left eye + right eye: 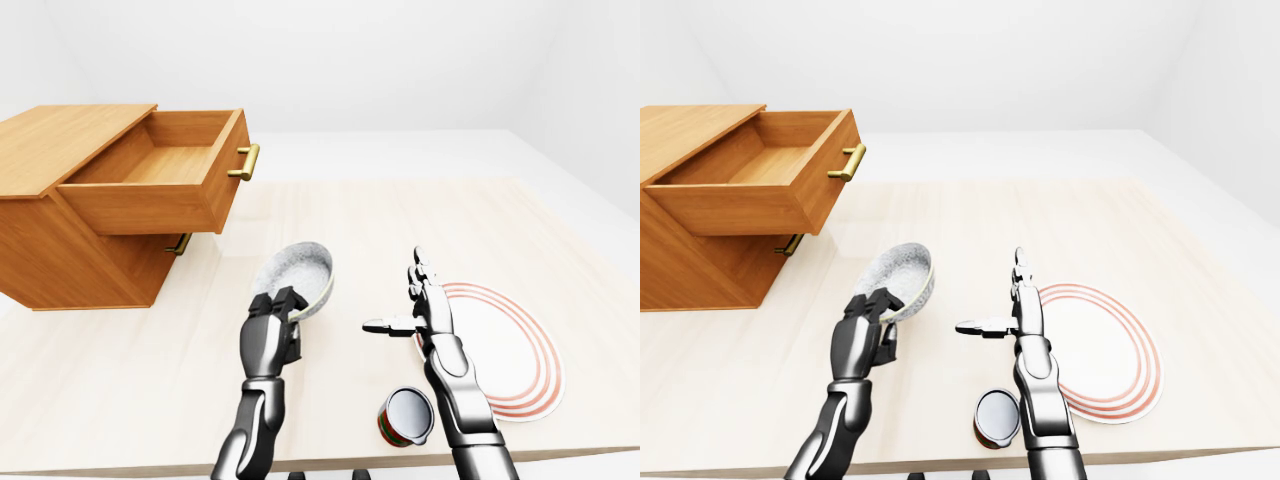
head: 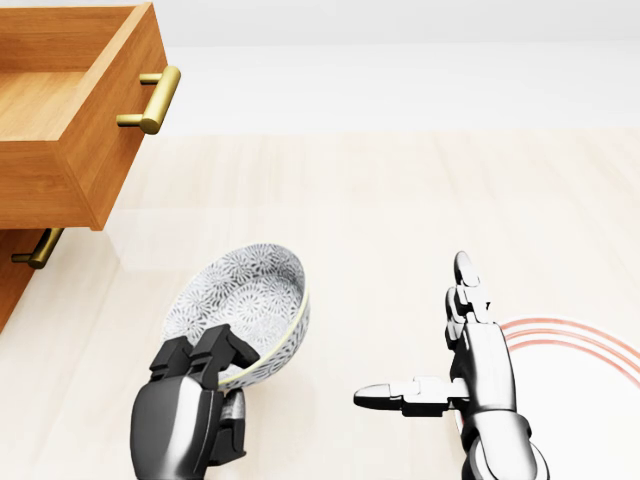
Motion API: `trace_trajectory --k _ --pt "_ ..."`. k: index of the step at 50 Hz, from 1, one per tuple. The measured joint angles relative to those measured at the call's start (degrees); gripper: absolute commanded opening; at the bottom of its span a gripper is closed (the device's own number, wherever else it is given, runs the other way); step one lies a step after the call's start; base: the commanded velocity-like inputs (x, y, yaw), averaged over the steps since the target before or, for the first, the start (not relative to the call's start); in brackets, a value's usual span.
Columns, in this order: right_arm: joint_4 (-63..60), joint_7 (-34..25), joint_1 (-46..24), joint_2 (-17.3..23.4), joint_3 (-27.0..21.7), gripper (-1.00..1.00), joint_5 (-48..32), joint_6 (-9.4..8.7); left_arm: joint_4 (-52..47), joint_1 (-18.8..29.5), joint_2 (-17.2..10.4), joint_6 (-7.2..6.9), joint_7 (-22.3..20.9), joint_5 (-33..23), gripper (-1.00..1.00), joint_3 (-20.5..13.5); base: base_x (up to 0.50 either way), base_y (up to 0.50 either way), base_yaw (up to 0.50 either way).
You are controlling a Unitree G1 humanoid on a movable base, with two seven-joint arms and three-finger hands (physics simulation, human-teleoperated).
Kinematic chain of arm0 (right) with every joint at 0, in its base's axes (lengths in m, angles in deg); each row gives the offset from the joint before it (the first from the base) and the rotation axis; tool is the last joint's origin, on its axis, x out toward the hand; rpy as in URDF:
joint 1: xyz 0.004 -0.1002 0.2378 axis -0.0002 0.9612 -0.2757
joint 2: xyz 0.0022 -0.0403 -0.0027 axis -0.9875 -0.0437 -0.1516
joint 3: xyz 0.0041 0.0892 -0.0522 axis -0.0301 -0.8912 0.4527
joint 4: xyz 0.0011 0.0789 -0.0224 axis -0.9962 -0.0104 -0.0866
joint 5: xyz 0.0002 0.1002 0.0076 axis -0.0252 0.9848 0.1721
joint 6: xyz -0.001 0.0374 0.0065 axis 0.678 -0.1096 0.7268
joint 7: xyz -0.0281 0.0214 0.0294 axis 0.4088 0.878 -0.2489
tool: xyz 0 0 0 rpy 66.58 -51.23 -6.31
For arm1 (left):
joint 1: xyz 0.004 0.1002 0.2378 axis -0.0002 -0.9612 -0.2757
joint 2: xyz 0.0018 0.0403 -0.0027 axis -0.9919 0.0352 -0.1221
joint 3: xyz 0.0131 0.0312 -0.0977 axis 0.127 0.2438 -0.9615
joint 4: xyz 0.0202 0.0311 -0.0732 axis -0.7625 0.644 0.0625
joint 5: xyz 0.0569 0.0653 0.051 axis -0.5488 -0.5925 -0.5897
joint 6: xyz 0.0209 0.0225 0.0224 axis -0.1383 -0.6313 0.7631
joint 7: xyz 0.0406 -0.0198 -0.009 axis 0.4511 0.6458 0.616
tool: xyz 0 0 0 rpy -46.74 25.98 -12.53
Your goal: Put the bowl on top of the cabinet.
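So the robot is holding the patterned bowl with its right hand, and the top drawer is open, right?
Not quite: the left hand holds the patterned bowl, as the head view shows. The right hand is open and empty. The top drawer is open.

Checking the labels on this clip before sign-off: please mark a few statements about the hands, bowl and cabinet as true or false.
1. The left hand grips the bowl by its rim. True.
2. The bowl sits level. False: it is tilted in the hand.
3. The right hand holds the can. False: that hand is open and empty, and the can rests on the table beside its forearm.
4. The upper drawer of the cabinet is pulled out. True.
5. In the left-eye view, the plate lies left of the bowl. False: it lies to the right.
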Motion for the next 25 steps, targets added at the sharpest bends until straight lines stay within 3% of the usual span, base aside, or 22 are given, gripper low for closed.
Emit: trace_trajectory --k 15,25 --pt "-0.1 0.0 0.0 -0.1 0.1 1.00 -0.1 -0.03 -8.6 -2.0 -0.1 -0.01 -0.6 4.2 -0.91 -0.6 0.00 0.00 0.00" --pt "0.0 0.1 0.0 -0.1 0.3 1.00 -0.2 0.04 -17.0 -4.2 -0.3 -0.01 -4.3 7.8 -0.91 -0.9 0.00 0.00 0.00"
